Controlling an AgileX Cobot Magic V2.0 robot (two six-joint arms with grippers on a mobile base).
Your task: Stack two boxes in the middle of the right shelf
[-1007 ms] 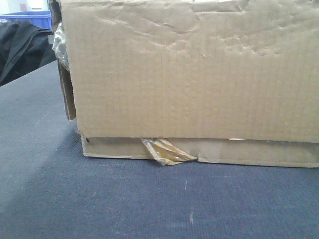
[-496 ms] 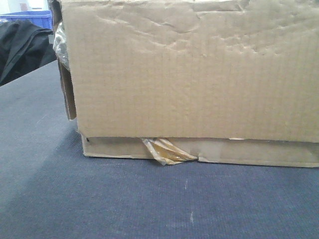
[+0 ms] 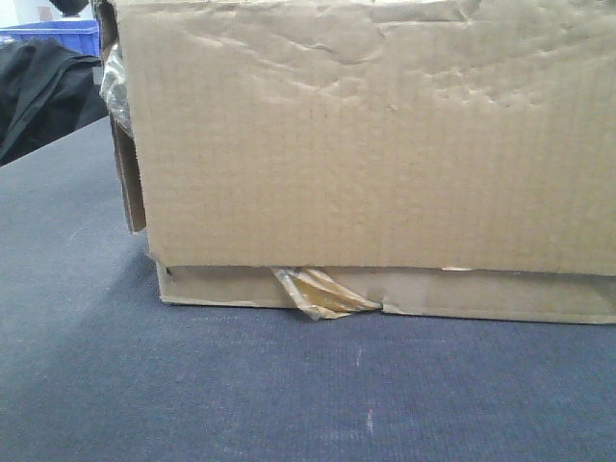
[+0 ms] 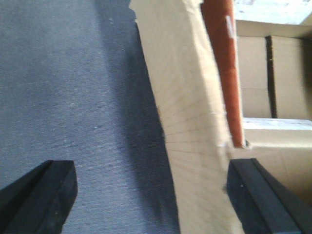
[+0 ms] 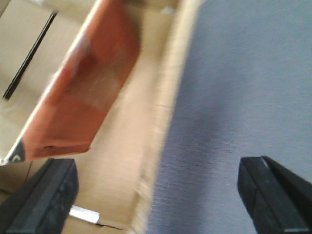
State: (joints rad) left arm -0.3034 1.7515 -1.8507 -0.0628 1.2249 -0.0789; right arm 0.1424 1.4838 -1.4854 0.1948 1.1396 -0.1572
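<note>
Only the robot's two grippers are in sight. The left gripper (image 4: 148, 195) has two matte black fingers (image 4: 46, 195), blocky, with flat squared tips and bevelled edges, one on each side of the box (image 4: 190, 122) wall. The right gripper (image 5: 156, 195) has the same plain black, wedge-like fingers (image 5: 270, 190), their top faces catching a dull grey sheen.

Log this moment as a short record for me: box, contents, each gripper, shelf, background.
box: one dented brown cardboard box resting on the blue-grey surface
tape: yellowish tape peeling at its lower flap
contents: red-brown flat item inside
left gripper: open, jaws either side of a box wall
right gripper: open, jaws either side of a box wall
shelf: not in view
background: black cloth, blue bin, far left
</note>
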